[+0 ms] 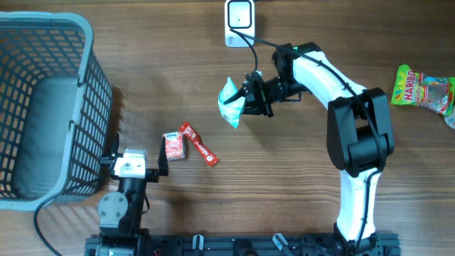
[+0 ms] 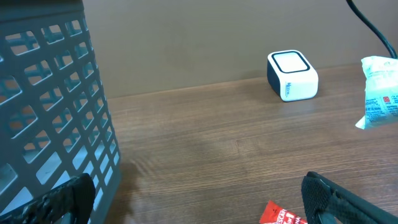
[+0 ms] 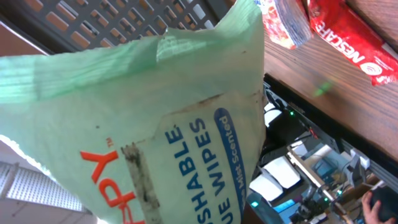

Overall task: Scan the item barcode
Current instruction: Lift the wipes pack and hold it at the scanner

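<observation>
A pale green packet of wipes (image 1: pixel 231 103) hangs tilted above the table's middle, with my right gripper (image 1: pixel 250 96) shut on its right side. In the right wrist view the packet (image 3: pixel 155 124) fills most of the frame and hides the fingers. The white scanner box (image 1: pixel 239 21) stands at the back edge, behind and slightly right of the packet, apart from it. The left wrist view shows the scanner (image 2: pixel 292 74) and the packet's edge (image 2: pixel 379 90) at far right. My left gripper (image 1: pixel 135 160) is held up near the front, open and holding nothing.
A grey mesh basket (image 1: pixel 43 107) fills the left side, close to the left gripper. A red Nescafe sachet (image 1: pixel 199 144) and a small red and white packet (image 1: pixel 173 146) lie front centre. A Haribo bag (image 1: pixel 425 89) lies at the far right.
</observation>
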Action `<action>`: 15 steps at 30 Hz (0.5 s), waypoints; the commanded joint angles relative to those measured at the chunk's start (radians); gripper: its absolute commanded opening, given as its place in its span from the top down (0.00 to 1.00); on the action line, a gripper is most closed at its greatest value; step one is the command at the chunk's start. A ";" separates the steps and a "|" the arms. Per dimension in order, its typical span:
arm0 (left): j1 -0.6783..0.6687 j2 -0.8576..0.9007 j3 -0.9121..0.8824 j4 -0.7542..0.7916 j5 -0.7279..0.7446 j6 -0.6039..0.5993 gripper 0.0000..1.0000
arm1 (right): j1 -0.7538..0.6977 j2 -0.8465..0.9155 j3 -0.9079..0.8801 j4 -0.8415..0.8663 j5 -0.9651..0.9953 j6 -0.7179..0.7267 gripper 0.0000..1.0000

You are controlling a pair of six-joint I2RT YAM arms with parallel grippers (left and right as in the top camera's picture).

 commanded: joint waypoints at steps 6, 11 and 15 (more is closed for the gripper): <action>-0.006 -0.007 -0.005 0.001 0.008 0.013 0.00 | 0.000 -0.098 0.080 0.003 0.385 -0.048 0.95; -0.006 -0.007 -0.005 0.001 0.008 0.013 0.00 | 0.010 -0.251 0.309 0.299 0.780 -0.007 0.95; -0.006 -0.007 -0.005 0.001 0.008 0.013 0.00 | 0.011 -0.216 0.303 0.660 0.859 -0.026 0.95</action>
